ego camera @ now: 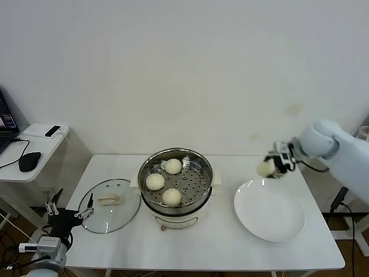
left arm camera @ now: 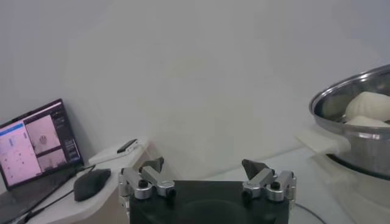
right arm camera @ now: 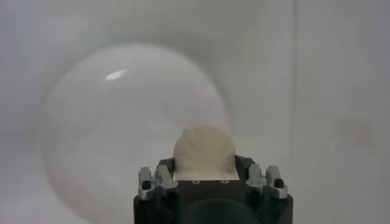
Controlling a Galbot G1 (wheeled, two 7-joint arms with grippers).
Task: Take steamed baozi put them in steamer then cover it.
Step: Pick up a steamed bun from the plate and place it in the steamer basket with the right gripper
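Left tool (ego camera: 70,214): parked at the lower left of the head view, off the tabletop's (ego camera: 202,242) near-left corner; jaws spread wide, nothing between them, as confirmed in the left wrist view (left arm camera: 207,178).

Glass lid (ego camera: 109,204): laid flat on the tabletop at lower left centre, just beside the steamer, handle up.

Steamer (ego camera: 175,180): centre of the frame, uncovered. Three buns are lodged on its perforated floor: one at the back (ego camera: 173,166), one at the left (ego camera: 154,181), one at the front (ego camera: 171,197). The right part of the floor is left bare.

White plate (ego camera: 269,210): right of the steamer, nothing on it.

Right tool (ego camera: 272,166): held in the air at centre right, above the far-left rim of the plate; closed on the fourth bun (ego camera: 266,168), which is seen gripped between the jaws in the right wrist view (right arm camera: 205,152).

Governing relation: the steamer lies to the left of the held bun in the head view, with its near rim between the bun and the vacant spot. The right arm is the nearer one and is already loaded. A leftward carry over the rim, then a lowering onto the bare right side, is judged to be called for. The lid is judged to fall to the left arm.
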